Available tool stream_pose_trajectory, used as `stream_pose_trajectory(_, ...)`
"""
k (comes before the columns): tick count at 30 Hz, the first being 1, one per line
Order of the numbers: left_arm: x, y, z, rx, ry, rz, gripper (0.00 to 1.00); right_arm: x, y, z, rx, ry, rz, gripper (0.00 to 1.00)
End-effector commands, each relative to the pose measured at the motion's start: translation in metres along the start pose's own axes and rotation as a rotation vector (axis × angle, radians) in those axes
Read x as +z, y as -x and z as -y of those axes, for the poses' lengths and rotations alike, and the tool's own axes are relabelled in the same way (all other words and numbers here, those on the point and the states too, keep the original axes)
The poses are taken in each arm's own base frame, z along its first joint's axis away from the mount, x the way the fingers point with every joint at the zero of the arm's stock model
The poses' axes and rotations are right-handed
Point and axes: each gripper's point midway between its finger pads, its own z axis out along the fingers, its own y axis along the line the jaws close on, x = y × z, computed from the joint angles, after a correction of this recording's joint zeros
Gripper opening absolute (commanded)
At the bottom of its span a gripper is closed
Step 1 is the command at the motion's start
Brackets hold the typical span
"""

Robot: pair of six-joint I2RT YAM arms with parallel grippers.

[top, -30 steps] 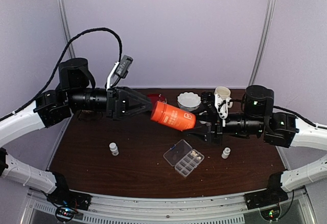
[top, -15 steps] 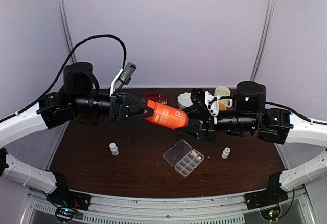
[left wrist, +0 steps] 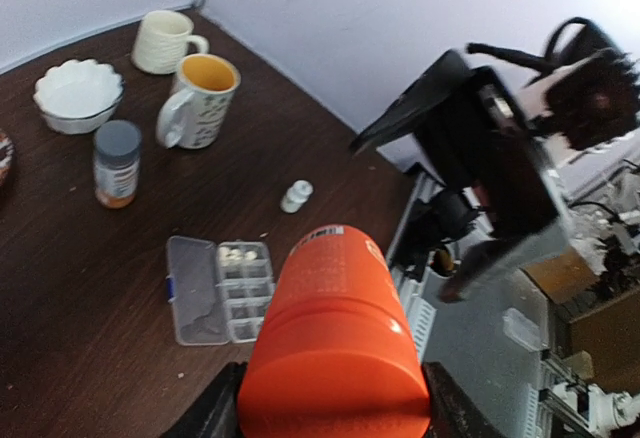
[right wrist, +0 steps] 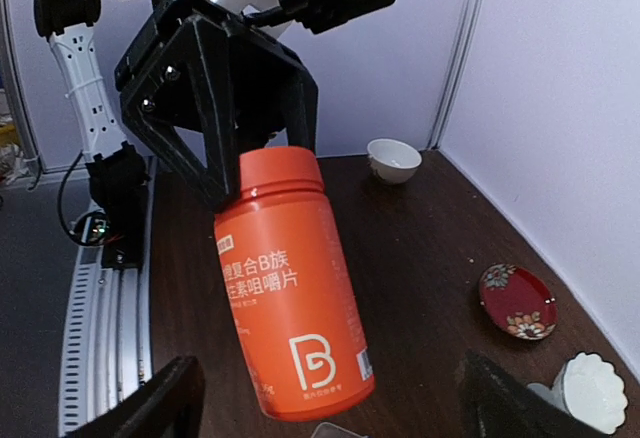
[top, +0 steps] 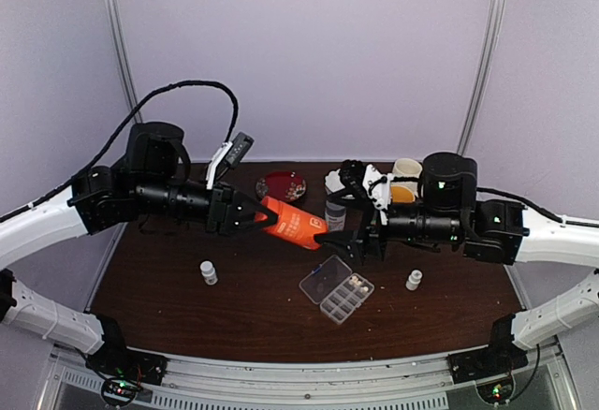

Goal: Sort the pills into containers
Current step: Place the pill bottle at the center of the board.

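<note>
The clear organiser box [top: 337, 288] lies open on the table, its containers [left wrist: 245, 283] beside the flat lid. White pills [left wrist: 237, 254] fill one end compartment. An orange bottle [top: 292, 224] hangs tilted above the table, and my left gripper [top: 255, 215] is shut on its cap end [left wrist: 335, 358]. My right gripper [top: 339, 239] stands open at the bottle's base, its fingers [right wrist: 165, 403] wide apart and clear of the orange bottle [right wrist: 290, 288].
A grey-capped amber bottle [top: 335, 213], two mugs [top: 406, 174], a white scalloped bowl [top: 339, 182] and a red plate [top: 282, 185] stand at the back. Small white vials sit at the left [top: 209, 271] and at the right [top: 414, 280].
My left gripper closed on the orange bottle's cap. The right gripper opened and let go of the bottle. The bottle moved left and lower with the left arm.
</note>
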Motion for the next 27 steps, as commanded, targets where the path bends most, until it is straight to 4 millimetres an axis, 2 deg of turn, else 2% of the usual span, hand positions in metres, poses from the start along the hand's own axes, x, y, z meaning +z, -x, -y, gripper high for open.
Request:
stream_pose_trajectory(1,-0.012,-0.004,-0.061,0.015,0.357,-0.048,0.36,-0.008,0.003,0.027,0.039,-0.162,0.043,0.99)
stream_pose_trajectory(4,-0.027,-0.010,-0.108,-0.020,0.605,-0.089,0.36,-0.012,-0.006,0.030,0.045,-0.190,0.035,1.00)
stream_pose_trajectory(7,-0.036,-0.022,-0.149,-0.064,0.766,-0.163,0.36,-0.015,-0.017,0.033,0.046,-0.220,0.015,1.00)
stream_pose_trajectory(12,-0.040,-0.032,-0.211,-0.121,0.907,-0.298,0.37,-0.024,-0.030,0.035,0.047,-0.248,-0.009,1.00)
stream_pose_trajectory(17,-0.042,-0.038,-0.267,-0.140,1.027,-0.438,0.39,-0.038,-0.049,0.047,0.106,-0.338,-0.068,1.00)
stream_pose_trajectory(20,-0.042,-0.036,-0.288,-0.150,1.075,-0.472,0.40,-0.044,-0.063,0.052,0.133,-0.376,-0.131,1.00)
stream_pose_trajectory(27,-0.027,-0.029,-0.317,-0.159,1.085,-0.475,0.42,-0.048,-0.095,0.053,0.156,-0.409,-0.240,1.00)
